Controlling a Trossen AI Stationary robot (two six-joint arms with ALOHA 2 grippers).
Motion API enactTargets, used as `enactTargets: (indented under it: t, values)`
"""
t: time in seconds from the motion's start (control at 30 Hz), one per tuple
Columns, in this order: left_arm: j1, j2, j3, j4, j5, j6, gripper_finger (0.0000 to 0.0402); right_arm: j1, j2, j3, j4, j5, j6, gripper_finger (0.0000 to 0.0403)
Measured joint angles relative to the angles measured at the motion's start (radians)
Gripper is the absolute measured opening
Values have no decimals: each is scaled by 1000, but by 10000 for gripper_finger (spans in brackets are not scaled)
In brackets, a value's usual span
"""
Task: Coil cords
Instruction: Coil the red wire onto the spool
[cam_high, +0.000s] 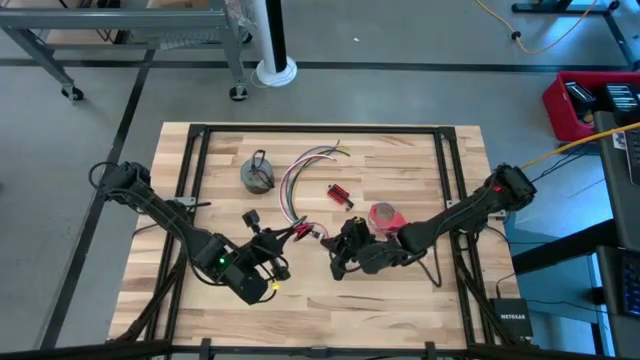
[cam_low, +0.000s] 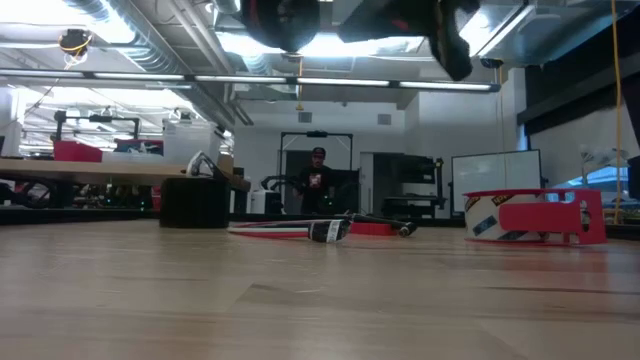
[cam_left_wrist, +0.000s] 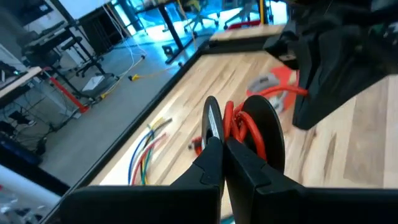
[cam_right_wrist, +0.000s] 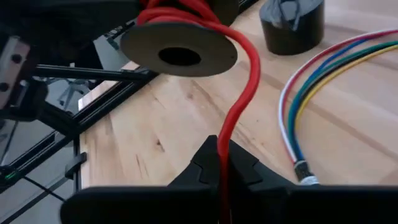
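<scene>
Coiling red cord mid-counter (cam_high: 400, 300)

My left pincer (cam_left_wrist: 219, 142) is clamping the black spool (cam_left_wrist: 264, 127); my right pincer (cam_right_wrist: 222, 163) is pinching its red cord (cam_right_wrist: 239, 106) at center frame.

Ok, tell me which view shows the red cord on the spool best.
The right wrist view: the red cord runs clear from the spool down into the right hand. The left wrist view shows its windings behind the left hand. The high view shows a small stretch; the low view does not show it clearly.
</scene>
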Motion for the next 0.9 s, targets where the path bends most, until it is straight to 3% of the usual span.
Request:
enactTargets:
  t: [0.33, 0.9]
  values:
    - [51, -9, 0, 379, 98, 318, 0, -2, -59, 0, -121, 54, -2, 1]
    - [173, -9, 0, 587, 220, 373, 0, -2, -59, 0, -51, 35, -2, 1]
